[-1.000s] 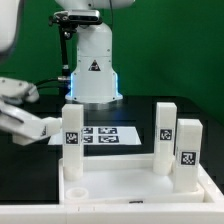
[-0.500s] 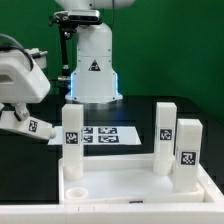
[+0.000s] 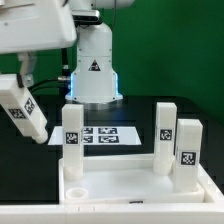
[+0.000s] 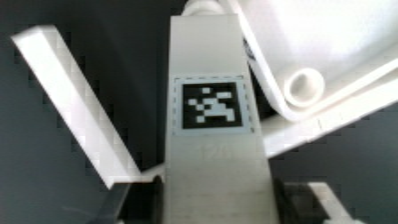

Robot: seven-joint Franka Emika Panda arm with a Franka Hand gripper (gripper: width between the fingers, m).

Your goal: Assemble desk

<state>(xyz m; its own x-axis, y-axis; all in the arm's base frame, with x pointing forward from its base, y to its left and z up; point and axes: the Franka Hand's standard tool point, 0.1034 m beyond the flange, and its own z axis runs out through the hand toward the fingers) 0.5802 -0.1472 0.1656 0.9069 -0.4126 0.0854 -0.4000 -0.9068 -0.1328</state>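
Observation:
The desk's white square panel (image 3: 120,188) lies at the front with three white tagged legs standing upright in its corners: one (image 3: 72,133) on the exterior view's left and two (image 3: 163,128) (image 3: 188,152) on the right. My gripper (image 3: 16,88) hangs at the exterior view's left, shut on a fourth leg (image 3: 27,115), which is off the table and slants down toward the panel. In the wrist view that leg (image 4: 217,105) runs straight out from between my fingers (image 4: 137,196), its tag facing the camera. The panel's rim with an open corner socket (image 4: 313,84) shows beyond it.
The marker board (image 3: 103,136) lies flat on the black table behind the panel. The robot's white base (image 3: 93,68) stands at the back centre. A long white strip (image 4: 71,100) runs beside the held leg in the wrist view; I cannot tell what it is.
The hand has risen and swung closer to the camera at the exterior view's left. The held leg has tipped from nearly flat to a steep slant. The panel and its three legs stay put.

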